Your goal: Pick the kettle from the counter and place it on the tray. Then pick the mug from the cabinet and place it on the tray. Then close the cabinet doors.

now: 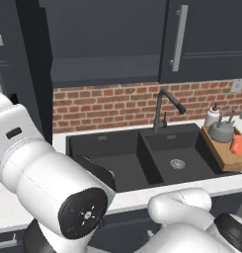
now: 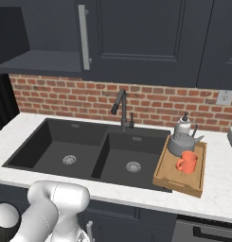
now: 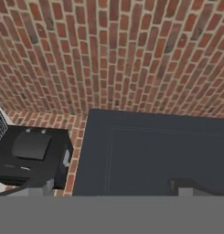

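Observation:
The grey kettle (image 2: 182, 140) (image 1: 221, 130) and the orange mug (image 2: 187, 162) (image 1: 238, 145) both stand on the wooden tray (image 2: 175, 182) (image 1: 223, 159), on the white counter (image 2: 217, 189) right of the sink. The wall cabinet (image 1: 105, 44) (image 2: 39, 40) stands open over the sink, its shelf (image 1: 105, 66) bare. Its right door (image 1: 206, 39) (image 2: 136, 38) with the silver bar handle (image 1: 180, 37) (image 2: 83, 37) faces front. In the hand view my gripper (image 3: 113, 186) is open, its tips wide apart in front of a dark panelled door face (image 3: 150, 151) and brick wall.
A dark double sink (image 2: 89, 151) (image 1: 142, 158) with a black faucet (image 2: 120, 106) (image 1: 164, 106) sits mid-counter. A whitish soap bottle (image 1: 212, 116) stands behind the kettle. A black appliance (image 3: 31, 155) (image 2: 1, 101) sits at the left by the brick wall. My arm (image 1: 48, 188) fills the near left.

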Motion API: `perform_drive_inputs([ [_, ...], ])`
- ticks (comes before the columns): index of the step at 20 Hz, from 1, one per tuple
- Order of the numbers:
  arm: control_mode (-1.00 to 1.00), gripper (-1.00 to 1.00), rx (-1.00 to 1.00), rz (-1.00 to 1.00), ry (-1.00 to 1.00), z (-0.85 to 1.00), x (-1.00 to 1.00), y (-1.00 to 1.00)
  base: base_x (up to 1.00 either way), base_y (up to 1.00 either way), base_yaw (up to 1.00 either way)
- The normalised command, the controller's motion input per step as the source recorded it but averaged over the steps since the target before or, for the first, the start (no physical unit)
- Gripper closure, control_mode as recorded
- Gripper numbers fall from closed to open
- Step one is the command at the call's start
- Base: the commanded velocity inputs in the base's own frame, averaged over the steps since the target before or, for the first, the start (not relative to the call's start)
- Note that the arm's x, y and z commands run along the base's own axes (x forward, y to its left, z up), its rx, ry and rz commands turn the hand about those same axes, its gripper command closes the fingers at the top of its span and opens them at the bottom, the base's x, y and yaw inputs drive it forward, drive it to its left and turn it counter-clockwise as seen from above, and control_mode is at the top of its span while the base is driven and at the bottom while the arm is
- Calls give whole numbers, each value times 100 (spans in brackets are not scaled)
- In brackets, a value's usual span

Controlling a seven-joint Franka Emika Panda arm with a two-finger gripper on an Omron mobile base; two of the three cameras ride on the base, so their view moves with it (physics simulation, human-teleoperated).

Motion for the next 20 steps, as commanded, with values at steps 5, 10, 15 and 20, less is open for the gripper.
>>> perform_drive_inputs([
  [5, -100, -100, 0, -6, 11, -7, 25, 0, 0, 0, 0],
  [10, -100, -100, 0, -7, 6, -3, 16, -7, 0, 0, 0],
  [15, -100, -100, 0, -7, 4, -2, 13, -11, 0, 0, 0],
  [20, -100, -100, 0, -9, 1, -1, 14, -32, 0, 0, 0],
])
